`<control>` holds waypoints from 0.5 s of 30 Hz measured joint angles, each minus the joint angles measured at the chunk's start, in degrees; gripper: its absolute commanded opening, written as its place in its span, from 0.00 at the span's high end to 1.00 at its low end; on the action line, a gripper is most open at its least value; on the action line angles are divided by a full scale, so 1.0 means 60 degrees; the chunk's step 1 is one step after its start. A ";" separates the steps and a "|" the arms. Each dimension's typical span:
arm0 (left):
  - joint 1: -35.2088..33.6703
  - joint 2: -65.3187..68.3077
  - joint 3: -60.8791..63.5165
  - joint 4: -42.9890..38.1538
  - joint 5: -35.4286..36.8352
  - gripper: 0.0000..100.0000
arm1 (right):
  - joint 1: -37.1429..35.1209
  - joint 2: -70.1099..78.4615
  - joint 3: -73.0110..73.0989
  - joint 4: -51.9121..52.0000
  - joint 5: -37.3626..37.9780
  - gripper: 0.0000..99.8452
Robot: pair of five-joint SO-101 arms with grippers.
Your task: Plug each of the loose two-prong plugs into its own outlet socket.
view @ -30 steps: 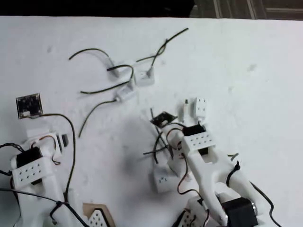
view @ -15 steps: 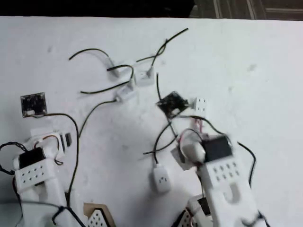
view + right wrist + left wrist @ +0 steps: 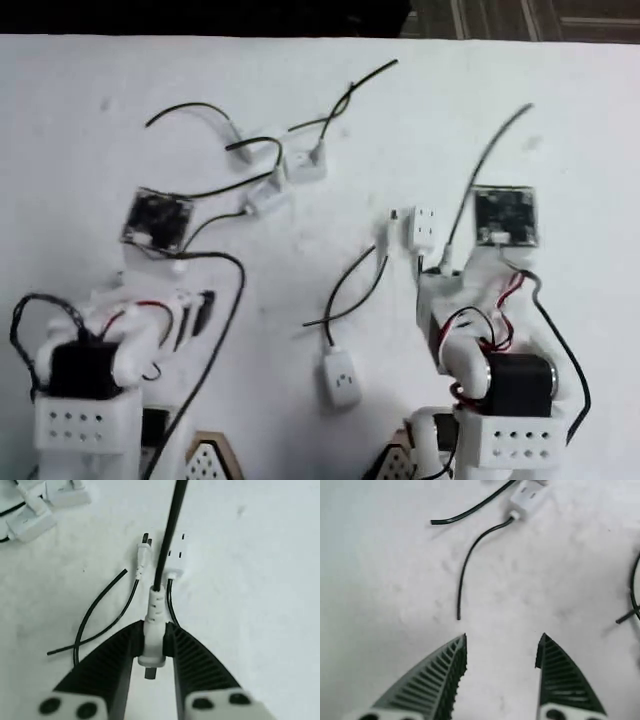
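Right jaws are clamped on a two-prong plug (image 3: 156,605), long axis in line with the jaws. It looks reversed: the cord leaves the far end and a dark stub, prongs I think, faces back at my wrist. The outlet socket (image 3: 177,555) is straight ahead of the tips, near, slotted face up on the bench (image 3: 260,605). Plug likely needs flipping first. Left jaws are open and empty, well off; the right arm is nearer.

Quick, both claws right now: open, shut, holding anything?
Left claw: open, holding nothing.
Right claw: shut on a white plug.
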 measured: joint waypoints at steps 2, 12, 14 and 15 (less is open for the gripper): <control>0.0542 0.0777 -0.0469 0.0293 0.0000 0.77 | 0.0029 0.0000 0.0000 -0.0029 -0.0484 0.98; 0.2725 0.6652 -0.3516 0.0967 0.0967 0.77 | 0.0117 -0.0015 0.0000 -0.0029 -0.0996 0.98; 0.3267 0.7663 -0.4015 0.0952 0.1363 0.77 | 0.0117 -0.0015 0.0073 -0.0029 -0.0996 0.98; 0.3546 0.8117 -0.4234 0.0923 0.1553 0.77 | 0.0147 -0.0015 0.0088 -0.0029 -0.0996 0.98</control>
